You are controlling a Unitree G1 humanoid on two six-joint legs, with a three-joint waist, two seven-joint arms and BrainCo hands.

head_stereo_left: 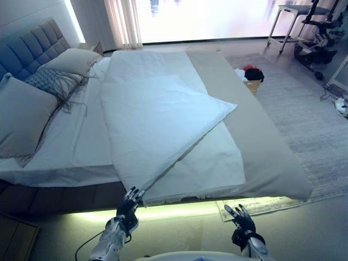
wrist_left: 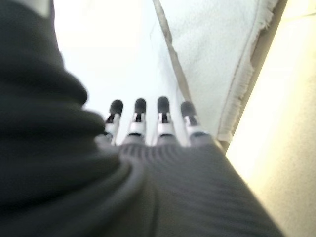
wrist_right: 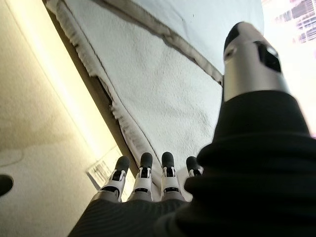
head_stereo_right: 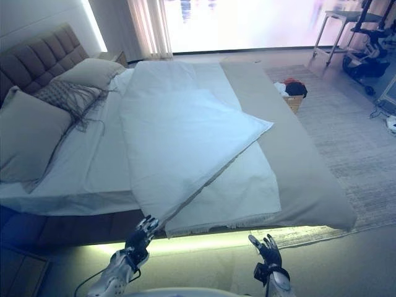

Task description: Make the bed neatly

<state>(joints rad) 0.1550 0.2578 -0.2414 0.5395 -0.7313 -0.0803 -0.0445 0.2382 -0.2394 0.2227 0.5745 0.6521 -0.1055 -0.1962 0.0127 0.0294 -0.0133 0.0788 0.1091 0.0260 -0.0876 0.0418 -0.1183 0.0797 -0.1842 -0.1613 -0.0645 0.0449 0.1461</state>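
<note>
Duvet [head_stereo_left: 163,117] corner folded, underside hidden

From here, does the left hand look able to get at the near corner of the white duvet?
Probably yes: the left hand is open right below the duvet corner, nothing between.

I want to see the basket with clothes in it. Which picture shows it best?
The right eye view shows the basket best: it stands on the floor past the foot of the bed, with red and dark clothes on top. The left eye view shows it too, slightly more hidden by the bed's edge. Neither wrist view shows it.
</note>
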